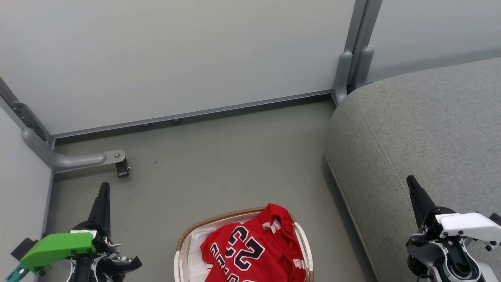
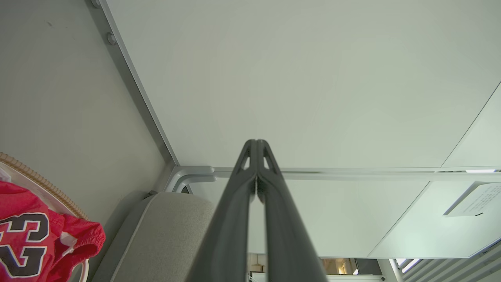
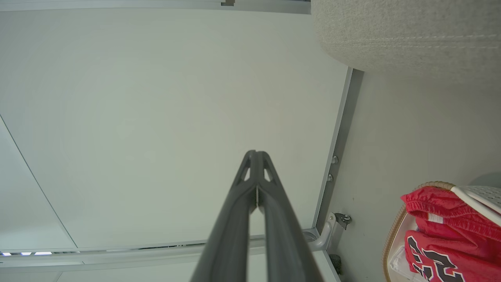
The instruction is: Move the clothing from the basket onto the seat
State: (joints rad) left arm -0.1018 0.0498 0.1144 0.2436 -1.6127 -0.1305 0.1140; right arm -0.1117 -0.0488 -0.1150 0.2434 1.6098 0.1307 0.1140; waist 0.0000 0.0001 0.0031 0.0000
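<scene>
Red clothing (image 1: 254,246) with a black "23" fills the cream basket (image 1: 182,250) on the floor at the bottom centre of the head view. The grey seat (image 1: 422,129) stands to its right. My left gripper (image 1: 104,187) is shut at the lower left, left of the basket, holding nothing. My right gripper (image 1: 411,182) is shut at the lower right, over the seat's front part, holding nothing. In the left wrist view the shut left gripper (image 2: 256,143) points at the wall, with the clothing (image 2: 35,239) at lower left. The right wrist view shows the shut right gripper (image 3: 256,153) and the clothing (image 3: 450,231).
Pale partition walls (image 1: 176,58) close the far side and the left. A grey metal bracket with a small castor (image 1: 122,169) juts onto the floor near my left gripper. A grey post (image 1: 350,66) stands by the seat's far corner. Grey floor (image 1: 227,156) lies beyond the basket.
</scene>
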